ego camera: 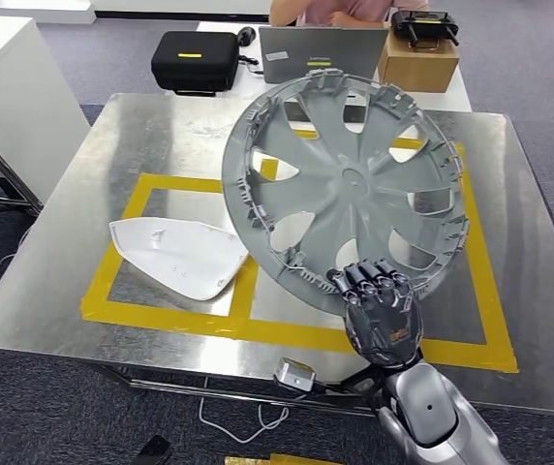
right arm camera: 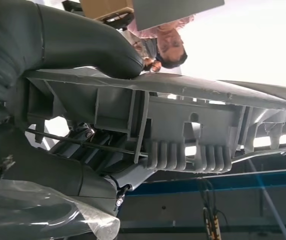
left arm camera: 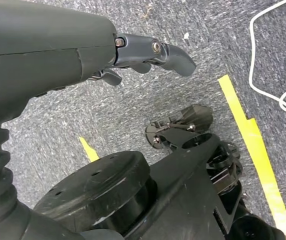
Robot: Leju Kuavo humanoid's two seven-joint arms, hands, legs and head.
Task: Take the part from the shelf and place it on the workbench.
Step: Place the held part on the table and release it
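- The right hand (ego camera: 382, 315), low and right of centre in the head view, grips the near rim of the grey wheel cover (ego camera: 347, 179); its dark fingers curl over the edge.
- In the right wrist view the thumb (right arm camera: 96, 45) presses on one face of the rim and the fingers lie on the other, clamping it.
- The wheel cover fills the centre of the head view, tilted, its ribbed inner side facing the camera, above the metal workbench (ego camera: 54, 252).
- A white mirror cover (ego camera: 179, 257) lies at centre left, inside the yellow tape rectangle (ego camera: 289, 334).
- The left hand (left arm camera: 149, 52) hangs over grey carpet, fingers apart, holding nothing.
- At the top of the frame: a black case (ego camera: 194, 60), a laptop (ego camera: 322, 53), a cardboard box (ego camera: 416, 63) and a person (ego camera: 340, 10).
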